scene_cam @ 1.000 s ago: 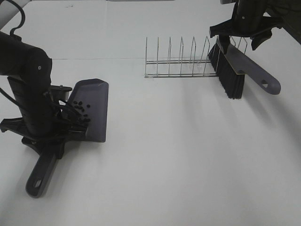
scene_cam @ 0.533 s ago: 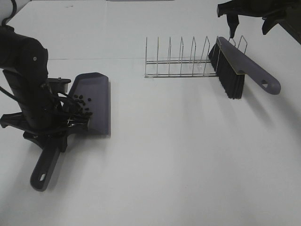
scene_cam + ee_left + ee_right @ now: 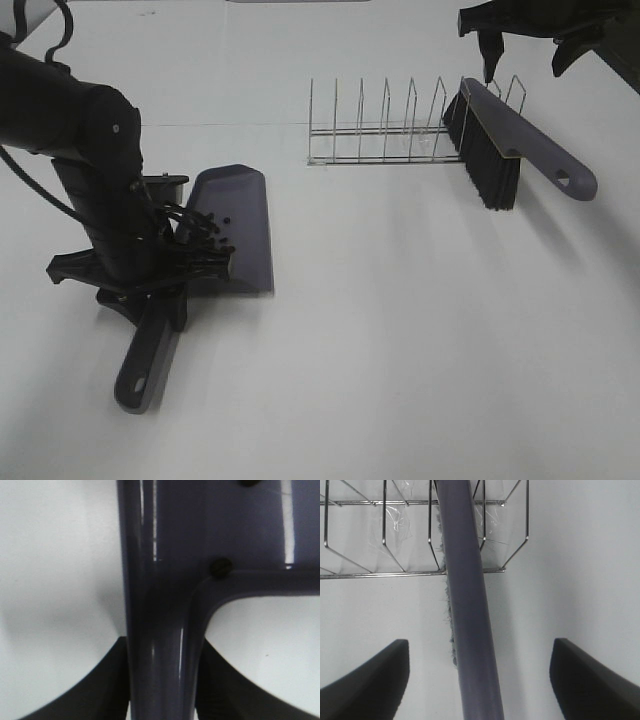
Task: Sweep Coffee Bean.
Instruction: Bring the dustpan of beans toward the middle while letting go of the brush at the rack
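Exterior high view, dustpan [image 3: 235, 225]: grey plastic, lying low on the white table [image 3: 400, 350], its handle pointing toward the near edge and its blade toward the wire rack.
Left pincer [image 3: 165, 270]: clamping narrowly on the dustpan's handle neck; the left wrist view is showing dark fingers [image 3: 107, 680] pressing on both sides of the glossy stem.
Coffee bean [image 3: 213, 228]: sitting inside the dustpan, bunched at the rear wall beside the pincer; only a few are showing, the arm probably hiding the rest.
Bean look: tiny, dark brown-black, oval, glossy; one is resting on the pan's rim [image 3: 220, 567] in the left wrist view.
Bean handling: likely very light, hard and quick to roll, so too small to pinch; carrying them by the pan's stiff handle, kept level or tipped back, looks the sound course.
Risk: the smooth pan is offering little grip, and a forward tilt would probably be spilling them.
Brush [image 3: 500, 140]: leaning on the wire rack [image 3: 385, 125] at the far side, untouched.
Right pincer [image 3: 520, 45]: hanging wide apart above the brush, gripping nothing.
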### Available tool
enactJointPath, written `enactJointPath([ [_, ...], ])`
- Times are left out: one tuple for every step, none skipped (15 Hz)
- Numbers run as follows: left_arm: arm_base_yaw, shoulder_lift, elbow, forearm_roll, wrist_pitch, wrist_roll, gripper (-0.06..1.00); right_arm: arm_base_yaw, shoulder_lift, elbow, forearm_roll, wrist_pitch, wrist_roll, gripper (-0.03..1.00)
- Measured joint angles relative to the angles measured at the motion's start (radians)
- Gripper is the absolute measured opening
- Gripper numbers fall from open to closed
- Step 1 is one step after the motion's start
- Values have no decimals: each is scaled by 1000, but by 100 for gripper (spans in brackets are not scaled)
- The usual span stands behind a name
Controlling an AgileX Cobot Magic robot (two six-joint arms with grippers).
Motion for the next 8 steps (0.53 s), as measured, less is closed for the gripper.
enactJointPath([
  [0,7,-11,-20,3,18,32,0,0,0,0,0,0,66],
  [0,8,-26,-35,7,27,32,0,0,0,3,0,-1,66],
  [0,8,-41,-43,14,27,37,0,0,0,4,0,-2,66],
  [0,8,-52,-44,19,27,49,0,0,0,4,0,-2,66],
  [0,8,-59,-45,29,28,60,0,0,0,4,0,-4,66],
  [0,8,-61,-45,42,30,66,0,0,0,6,0,-4,66],
  [0,6,-61,-44,48,35,68,0,0,0,11,0,-7,66],
  [0,-7,-61,-40,56,47,68,0,-5,0,23,1,-18,66],
])
